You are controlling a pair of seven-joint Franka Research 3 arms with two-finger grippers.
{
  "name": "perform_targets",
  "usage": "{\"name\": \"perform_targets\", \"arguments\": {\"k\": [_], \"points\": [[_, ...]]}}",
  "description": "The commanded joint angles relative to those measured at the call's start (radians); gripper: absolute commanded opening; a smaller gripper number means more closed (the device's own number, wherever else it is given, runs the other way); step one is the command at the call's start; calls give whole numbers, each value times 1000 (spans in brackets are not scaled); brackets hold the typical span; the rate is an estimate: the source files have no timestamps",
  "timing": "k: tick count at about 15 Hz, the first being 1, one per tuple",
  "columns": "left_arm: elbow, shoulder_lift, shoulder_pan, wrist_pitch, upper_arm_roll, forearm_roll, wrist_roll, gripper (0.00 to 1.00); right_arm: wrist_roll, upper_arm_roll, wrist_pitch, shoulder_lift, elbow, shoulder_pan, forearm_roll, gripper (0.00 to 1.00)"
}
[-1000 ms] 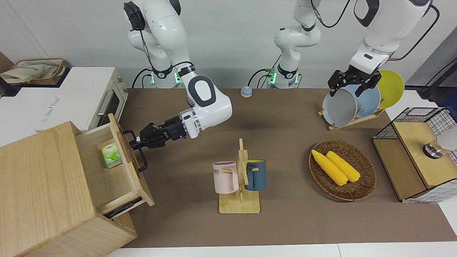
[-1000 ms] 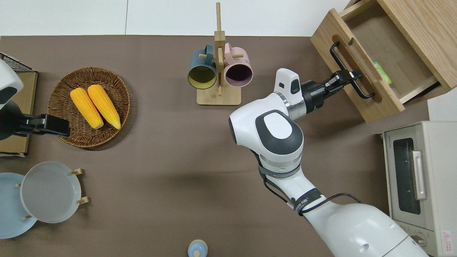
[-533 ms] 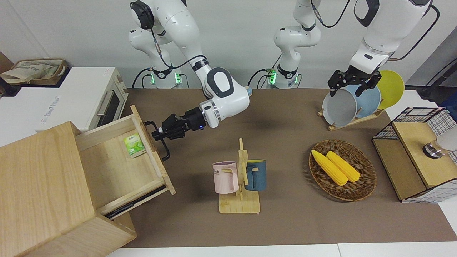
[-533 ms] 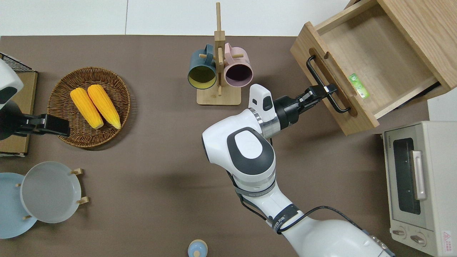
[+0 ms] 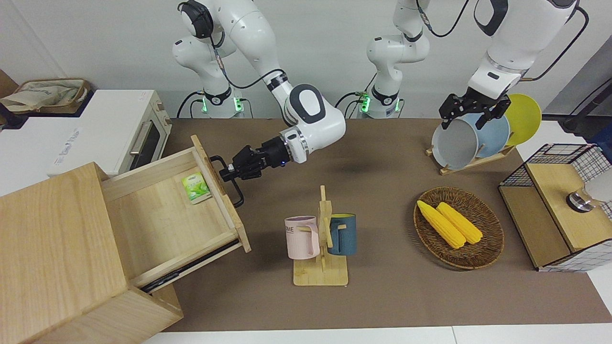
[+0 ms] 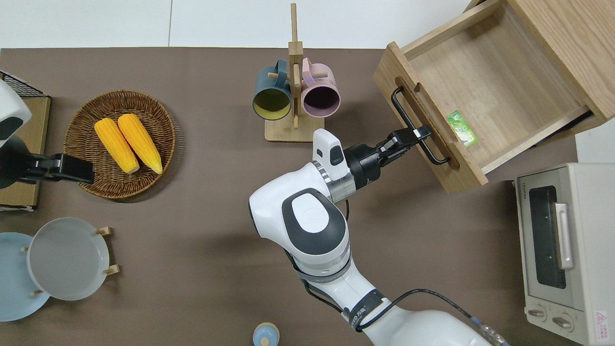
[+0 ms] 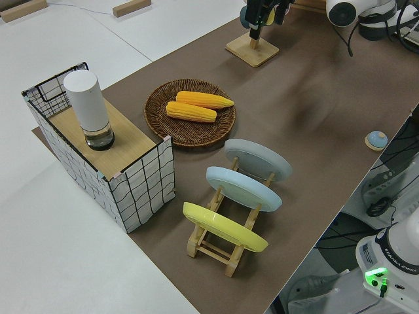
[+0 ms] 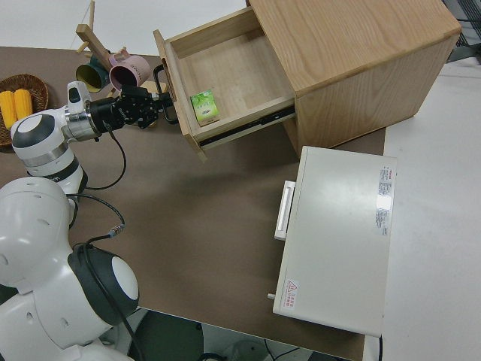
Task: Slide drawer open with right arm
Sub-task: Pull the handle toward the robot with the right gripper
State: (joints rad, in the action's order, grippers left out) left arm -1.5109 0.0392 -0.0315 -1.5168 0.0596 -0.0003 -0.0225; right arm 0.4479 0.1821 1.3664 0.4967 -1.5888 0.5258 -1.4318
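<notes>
Light wood dominates the left of the front view, where the drawer (image 5: 172,217) is seen pulled well out of the big pale cabinet (image 5: 52,258). Most of its floor is exposed. In the overhead view the drawer sits in the upper right of the frame, angled, with its front panel facing the centre of the table.

The right gripper (image 6: 417,135) is closed around the black bar handle (image 6: 418,126), gripping it near the end closer to the robots. The right arm (image 6: 312,226) reaches diagonally up from the bottom centre of the overhead frame.

Progress, as judged: the opening is largely done. A dark runner is visible along the drawer's lower edge in the front view, so some travel may remain; the end stop cannot be seen. What is left appears to be a short final pull, if any, and release of the handle.

A small green packet (image 5: 196,188) lies inside the drawer against the front panel; printing is present on it but cannot be read.

Writing: "ME" is legible on the pink mug (image 5: 302,237), the rest being hidden. Faint lettering is noted on the top of the white toaster oven (image 5: 103,131), not readable. A red warning label is seen on the oven's top in the right side view, unreadable.

The left arm (image 5: 502,43) is parked.
</notes>
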Motion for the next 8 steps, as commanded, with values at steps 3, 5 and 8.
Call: {"name": "perform_targets", "arguments": {"k": [3,5,8], "points": [[24,11,-4,20,6,17,-10,993,-44,-1,3,11,17,22,8,0],[24,11,-4,20,6,17,-10,993,-43,-1,3,14,17,22,7,0],[26,11,-4,20,6,17,-10,993,-44,-3,3,14,18,31,5,0]]}}
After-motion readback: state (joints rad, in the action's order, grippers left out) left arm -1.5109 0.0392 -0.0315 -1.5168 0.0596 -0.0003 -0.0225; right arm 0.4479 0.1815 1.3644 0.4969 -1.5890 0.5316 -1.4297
